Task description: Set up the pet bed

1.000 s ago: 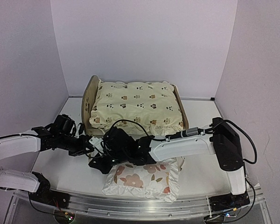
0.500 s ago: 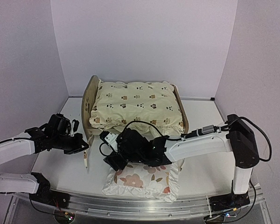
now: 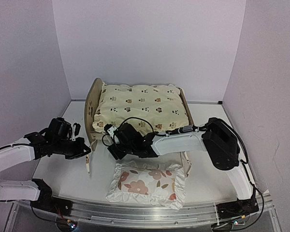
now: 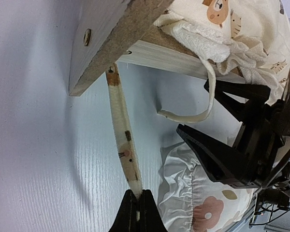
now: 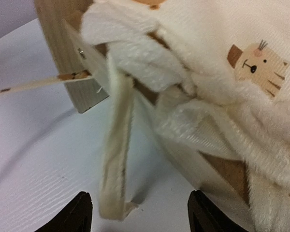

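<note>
**A:** Top view: the pet bed (image 3: 90, 107) sits at the back of the desk (image 3: 60, 171) with the cushion (image 3: 142, 108) on it. The flowered pillow (image 3: 150, 181) lies down front.

**B:** And both arms crowd the bed's near-left corner.

**A:** Left wrist view: the left claw (image 4: 135, 212) is pressed together on a printed tie string (image 4: 122, 140), which runs taut from the frame.

**B:** Pull harder and that light bed could slide, I'd say. Or the string slips free.

**A:** Right wrist view: the right claw (image 5: 142, 212) hangs spread and grips nothing. A looped second string (image 5: 117, 164) dangles just ahead between its fingers.

**B:** Floppy target. Close off-centre and it may miss, or snag the cushion's edge.
</note>
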Tool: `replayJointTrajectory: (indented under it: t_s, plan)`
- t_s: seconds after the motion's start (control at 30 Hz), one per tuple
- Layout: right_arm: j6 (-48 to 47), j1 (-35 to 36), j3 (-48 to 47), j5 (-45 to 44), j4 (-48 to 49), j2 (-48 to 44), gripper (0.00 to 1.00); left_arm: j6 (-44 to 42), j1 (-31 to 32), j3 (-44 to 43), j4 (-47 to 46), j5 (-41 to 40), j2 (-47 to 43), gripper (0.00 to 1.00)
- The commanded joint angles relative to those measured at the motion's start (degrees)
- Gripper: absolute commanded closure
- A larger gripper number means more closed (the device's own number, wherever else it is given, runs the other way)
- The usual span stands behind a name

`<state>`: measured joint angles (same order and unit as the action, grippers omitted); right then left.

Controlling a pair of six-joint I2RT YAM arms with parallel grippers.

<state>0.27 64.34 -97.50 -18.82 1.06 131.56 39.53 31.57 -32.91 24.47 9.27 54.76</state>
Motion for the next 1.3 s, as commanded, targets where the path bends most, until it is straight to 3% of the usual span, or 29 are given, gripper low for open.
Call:
replayJointTrajectory:
  t_s: [0.0, 0.07, 0.2, 0.27, 0.47, 0.9, 1.27]
  plan:
    - [-0.8, -0.8, -5.7, 3.4, -0.6, 2.8, 0.43, 0.7, 0.3, -0.3, 1.5, 0.5, -1.8, 1.00]
    - [-2.2, -1.2, -7.3, 4.4, -1.4, 3.7, 0.56, 0.8, 0.3, 0.0, 1.4, 0.3, -2.2, 1.00]
    - [-2.6, -2.1, -8.6, 5.2, -3.9, 3.9, 0.92, 1.0, 0.3, 0.9, 0.8, 0.4, -2.7, 1.00]
    - [-2.4, -2.2, -8.7, 5.8, -4.6, 3.2, 1.00, 0.9, 0.3, 0.8, 0.8, 0.6, -2.8, 1.00]
    - [2.1, -2.2, -8.1, 13.1, -7.7, -0.6, 1.00, 0.3, 0.3, -0.9, 1.9, 0.7, -3.3, 1.00]
    - [11.5, -2.2, -8.7, 48.3, -13.3, -5.6, 0.99, -0.5, 0.4, -5.7, 3.0, 2.2, -2.3, 1.00]
    - [7.3, -2.2, 4.8, 36.2, -13.4, -13.1, 0.46, -0.4, 0.4, -4.5, 0.5, 4.6, -1.7, 1.00]
